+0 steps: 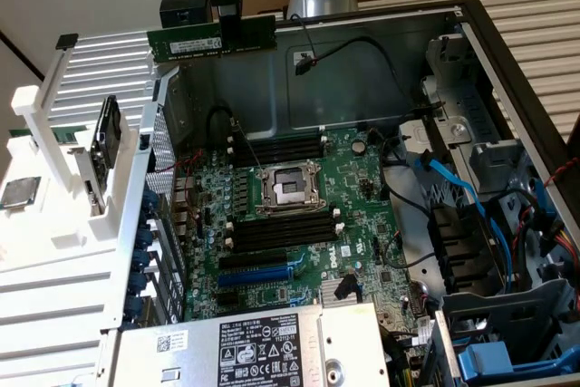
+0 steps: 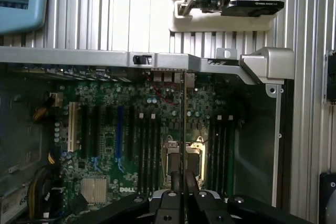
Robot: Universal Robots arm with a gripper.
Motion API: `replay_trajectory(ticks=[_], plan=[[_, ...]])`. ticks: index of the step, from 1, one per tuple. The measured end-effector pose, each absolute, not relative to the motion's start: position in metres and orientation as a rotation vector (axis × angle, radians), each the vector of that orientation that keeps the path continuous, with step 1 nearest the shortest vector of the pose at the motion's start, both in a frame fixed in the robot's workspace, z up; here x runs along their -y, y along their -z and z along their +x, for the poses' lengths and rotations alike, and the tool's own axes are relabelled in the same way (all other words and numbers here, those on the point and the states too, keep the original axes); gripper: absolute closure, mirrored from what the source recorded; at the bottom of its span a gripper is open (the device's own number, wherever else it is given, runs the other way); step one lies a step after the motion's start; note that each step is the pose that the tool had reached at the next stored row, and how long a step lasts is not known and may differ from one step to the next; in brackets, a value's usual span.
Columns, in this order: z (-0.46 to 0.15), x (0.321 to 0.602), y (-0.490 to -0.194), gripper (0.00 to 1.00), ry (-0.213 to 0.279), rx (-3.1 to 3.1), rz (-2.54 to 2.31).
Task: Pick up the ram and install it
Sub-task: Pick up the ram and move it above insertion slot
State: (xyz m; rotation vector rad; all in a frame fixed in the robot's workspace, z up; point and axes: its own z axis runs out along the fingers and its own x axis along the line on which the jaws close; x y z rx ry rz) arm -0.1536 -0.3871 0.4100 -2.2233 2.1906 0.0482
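Green ram (image 1: 195, 43) is gripped by its top edge, clamped between the fingers of the gripper (image 1: 230, 17), high above the open case (image 1: 362, 52). Its long axis is seen running parallel to the black memory slots (image 1: 279, 235) below, edge lined over the CPU socket (image 1: 288, 188) between both banks.

Exterior view high, angled into case (image 1: 362, 70); wrist view directly above; motherboard (image 1: 367, 224) (image 2: 105, 129) shared
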Motion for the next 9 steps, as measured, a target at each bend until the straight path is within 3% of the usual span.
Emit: replay_trajectory(ticks=[9], plan=[[-0.13,0.387,-0.409,0.86,-0.044,-2.19,-2.223]])
